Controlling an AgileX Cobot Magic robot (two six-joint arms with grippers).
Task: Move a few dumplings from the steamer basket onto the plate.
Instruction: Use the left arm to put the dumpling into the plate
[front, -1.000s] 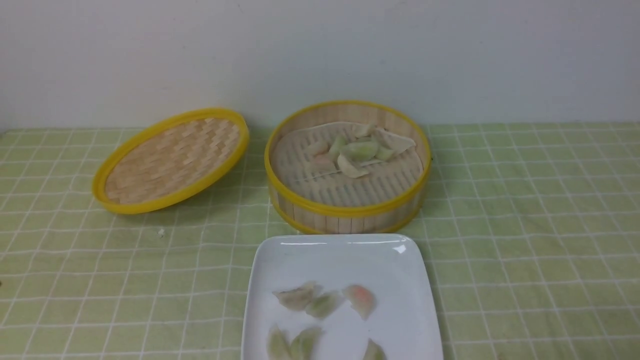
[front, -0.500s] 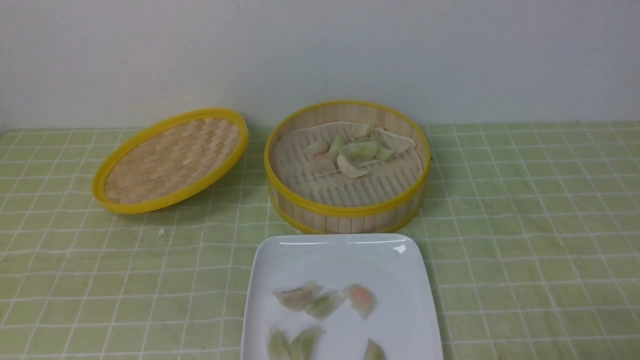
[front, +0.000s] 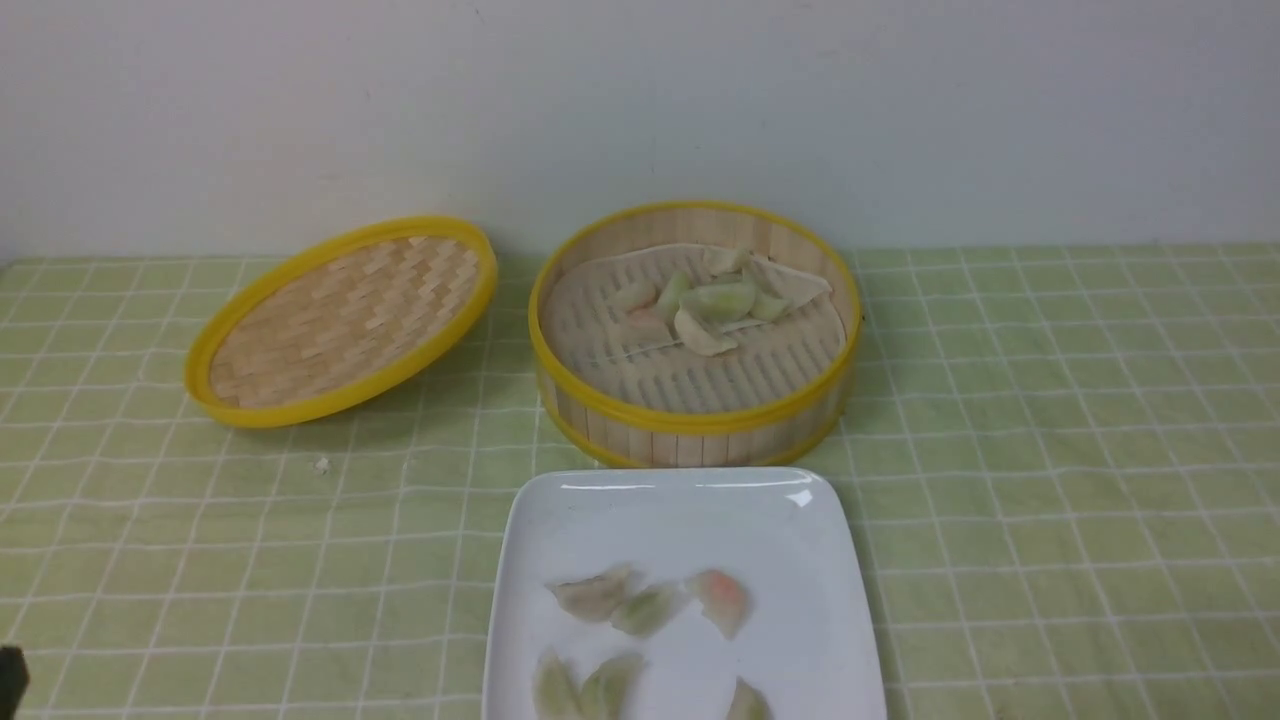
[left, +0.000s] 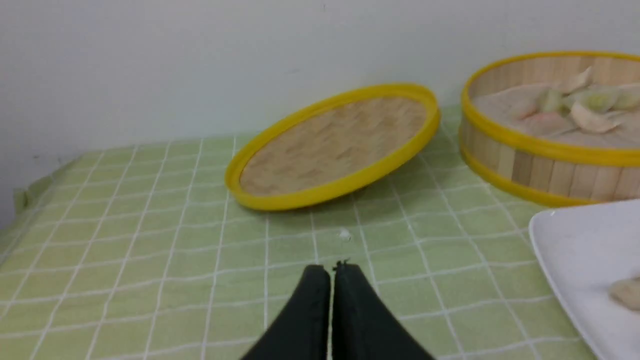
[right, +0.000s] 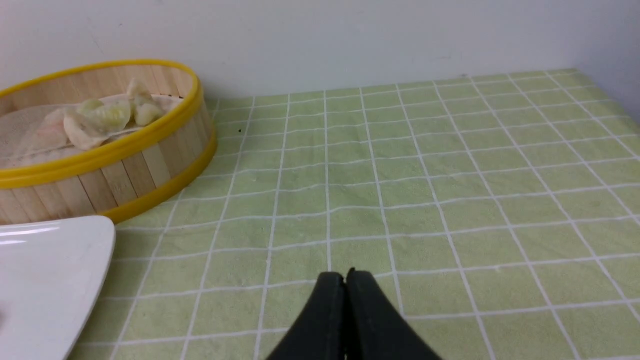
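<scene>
Left gripper (left: 331, 272): fingertips drawn together, nothing between them, pointing out over the checked cloth (left: 165, 260). Right gripper (right: 348, 277): also closed, also empty, also over cloth. Neither is at the food.

Change: in the front view a dark shape, probably the tip of the left gripper, now shows at the near left corner; half a second ago that corner had only cloth. It is cut off by the frame edge, so I can't be sure of its heading. Nothing else has shifted: dumplings, basket and plate sit as they did.

Next outward, the white plate (front: 690, 520). At least six dumplings (front: 722, 602) lie on it, three towards the middle, three nearer the robot (the nearest run out of frame). Just beyond stands the steamer basket (front: 700, 420), with a cluster of dumplings (front: 720, 300) on its liner (front: 600, 320). The woven lid (front: 345, 320) is off, tilted, to the left of the basket.

Meaning, in my judgement: "a few" is already met. The right arm looks parked, the left is still moving; another transfer would need jaws opened and a reach to the basket.
</scene>
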